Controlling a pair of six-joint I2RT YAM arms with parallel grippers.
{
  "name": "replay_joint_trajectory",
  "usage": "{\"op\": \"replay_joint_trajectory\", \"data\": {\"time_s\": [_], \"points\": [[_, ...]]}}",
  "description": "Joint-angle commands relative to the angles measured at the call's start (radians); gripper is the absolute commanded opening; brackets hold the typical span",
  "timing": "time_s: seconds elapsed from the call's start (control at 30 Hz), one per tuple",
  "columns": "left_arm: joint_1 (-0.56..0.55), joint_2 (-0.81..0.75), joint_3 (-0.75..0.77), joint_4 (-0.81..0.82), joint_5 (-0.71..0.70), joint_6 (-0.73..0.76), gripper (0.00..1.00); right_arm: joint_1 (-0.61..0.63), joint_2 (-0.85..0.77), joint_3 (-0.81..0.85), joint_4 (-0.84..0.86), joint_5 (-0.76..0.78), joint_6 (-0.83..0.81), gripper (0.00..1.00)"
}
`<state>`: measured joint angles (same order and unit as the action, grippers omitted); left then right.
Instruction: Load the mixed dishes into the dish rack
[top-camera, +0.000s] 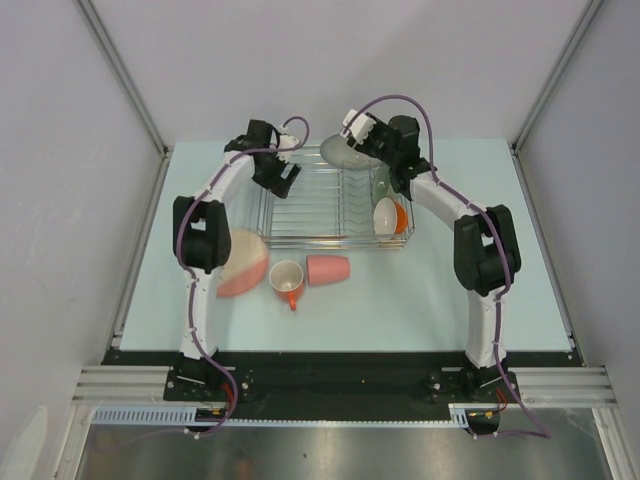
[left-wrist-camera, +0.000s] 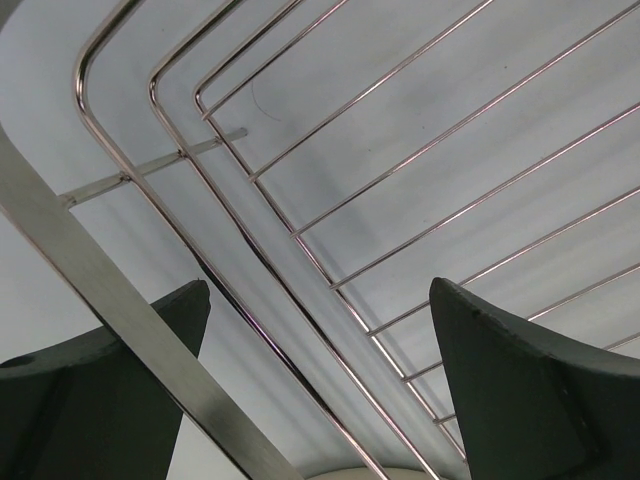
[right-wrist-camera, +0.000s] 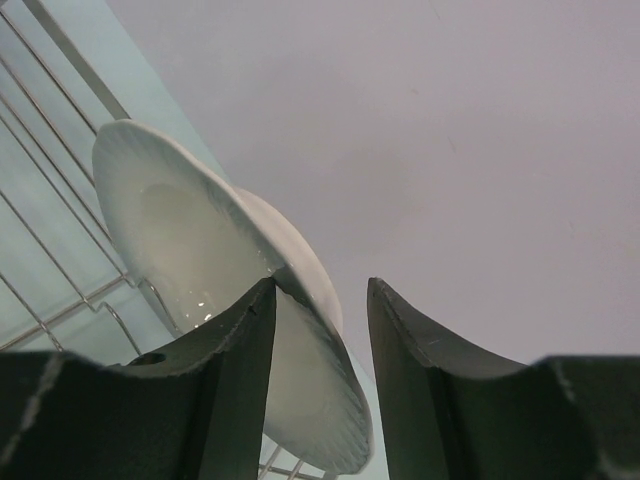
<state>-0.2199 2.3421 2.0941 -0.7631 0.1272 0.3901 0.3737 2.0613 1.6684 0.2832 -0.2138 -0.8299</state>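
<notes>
Top external view: nearest the arm bases, three dishes sit loose on the tabletop (top-camera: 450, 290). The large whitish plate (top-camera: 247, 246) is at left, partly hidden by the left arm, and the pink plate (top-camera: 243, 280) shows along its near edge. Just right of them is the orange-handled white mug (top-camera: 286, 277), handle pointing near, then the pink tumbler (top-camera: 327, 268) on its side. All three are just in front of the dish rack (top-camera: 300, 215), none of them in it. The rack is mid-tabletop. The small white bowl (top-camera: 385, 214) stands on edge in its near right corner, with the orange cup (top-camera: 401, 217) touching it on the right. Left gripper (left-wrist-camera: 318, 283) hangs over the rack's far left corner, jaws spread wide, nothing between them, only rack wires below. At the far edge of the rack the pale green bowl (right-wrist-camera: 190, 240) stands tilted on its rim against the wires. Right gripper (right-wrist-camera: 320, 290) is at that bowl, closing on it. Its jaws are parted, and the bowl's rim sits in the gap against one finger, clear of the other.
</notes>
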Motion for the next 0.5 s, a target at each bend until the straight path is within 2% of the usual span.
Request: {"op": "replay_joint_trajectory", "data": {"time_s": [0.0, 0.27, 0.47], "points": [[-0.029, -0.067, -0.017, 0.015, 0.008, 0.041, 0.96, -0.007, 0.011, 0.09, 0.129, 0.027, 0.026, 0.45], [-0.033, -0.089, -0.055, 0.036, 0.002, 0.055, 0.95, -0.006, 0.039, 0.134, 0.113, 0.036, 0.072, 0.46], [-0.039, -0.124, -0.127, 0.079, -0.014, 0.085, 0.95, -0.002, 0.039, 0.194, 0.056, 0.039, 0.132, 0.4]]}}
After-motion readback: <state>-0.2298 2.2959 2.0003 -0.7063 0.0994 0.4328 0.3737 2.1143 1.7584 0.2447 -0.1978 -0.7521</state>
